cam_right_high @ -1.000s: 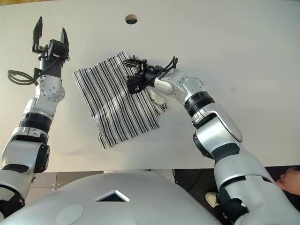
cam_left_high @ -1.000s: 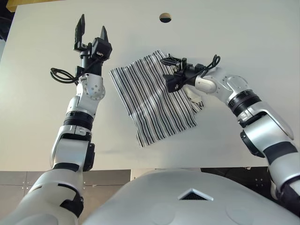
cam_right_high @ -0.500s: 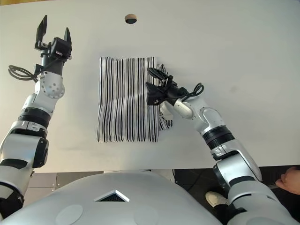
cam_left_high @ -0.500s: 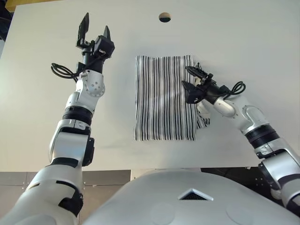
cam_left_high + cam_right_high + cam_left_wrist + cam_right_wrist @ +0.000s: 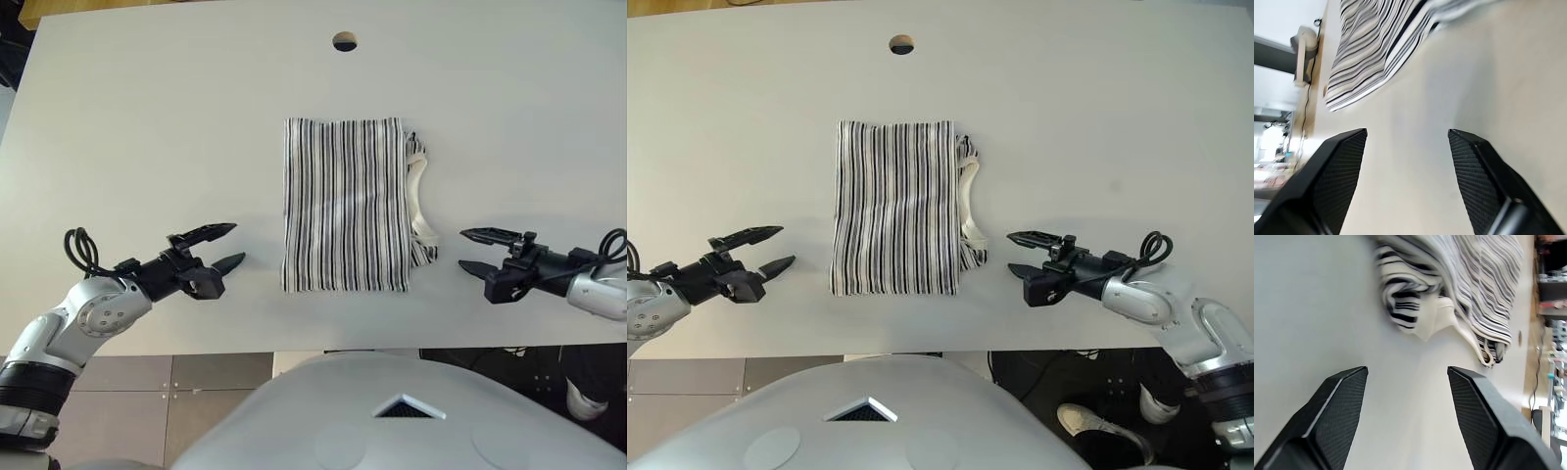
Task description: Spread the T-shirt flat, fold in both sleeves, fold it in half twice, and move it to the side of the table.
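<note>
The left claw (image 5: 237,242) and right claw (image 5: 461,249) have drawn back, spread and empty. The folded T-shirt (image 5: 343,206) lies between them, probably ready to move aside.

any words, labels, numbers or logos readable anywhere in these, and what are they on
None can be read. The striped T-shirt has stripes but no print, the table is plain, and the left hand and right hand carry no lettering I can make out. The background shelves are too blurred to read.
</note>
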`<control>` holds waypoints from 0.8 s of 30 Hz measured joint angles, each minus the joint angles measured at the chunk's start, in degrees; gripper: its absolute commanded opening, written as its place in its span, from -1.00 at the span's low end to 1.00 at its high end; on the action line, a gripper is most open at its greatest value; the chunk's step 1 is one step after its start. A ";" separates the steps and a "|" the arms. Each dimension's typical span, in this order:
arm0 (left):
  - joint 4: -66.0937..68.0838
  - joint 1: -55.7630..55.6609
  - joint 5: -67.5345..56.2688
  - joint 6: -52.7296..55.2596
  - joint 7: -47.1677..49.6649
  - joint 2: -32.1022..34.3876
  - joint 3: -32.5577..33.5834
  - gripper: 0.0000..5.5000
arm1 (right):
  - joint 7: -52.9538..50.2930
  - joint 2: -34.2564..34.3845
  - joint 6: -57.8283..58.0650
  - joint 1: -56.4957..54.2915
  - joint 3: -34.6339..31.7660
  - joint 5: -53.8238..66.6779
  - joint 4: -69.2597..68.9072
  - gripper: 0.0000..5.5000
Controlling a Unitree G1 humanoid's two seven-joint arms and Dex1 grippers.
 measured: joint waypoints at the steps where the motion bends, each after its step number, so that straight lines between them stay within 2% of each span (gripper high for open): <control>1: -1.72 0.82 -0.39 0.09 -1.54 0.42 -0.09 0.12 | 1.58 -0.57 -0.09 -0.49 0.08 -0.58 -0.77 0.10; 5: -6.12 0.63 -1.26 -0.64 -6.61 -0.02 -3.12 0.20 | 6.07 0.23 -1.15 -4.16 3.39 -1.75 -2.60 0.18; 9: -6.07 -2.93 -0.47 -1.15 -7.88 -3.32 -4.66 0.46 | 8.25 4.48 -1.81 -8.10 6.78 -1.63 -3.63 0.44; 11: -6.08 -3.33 -0.45 -1.42 -7.96 -3.40 -4.61 0.51 | 8.84 4.86 -1.81 -8.67 7.14 -1.53 -3.72 0.50; 22: -2.03 -10.55 2.37 -6.31 -8.71 -7.06 -8.68 0.51 | 7.64 12.17 -4.71 -13.94 10.84 -1.98 1.80 0.50; 24: -1.19 -11.45 2.43 -7.29 -8.78 -7.36 -9.60 0.40 | 7.22 12.65 -5.12 -14.23 11.05 -2.45 2.19 0.52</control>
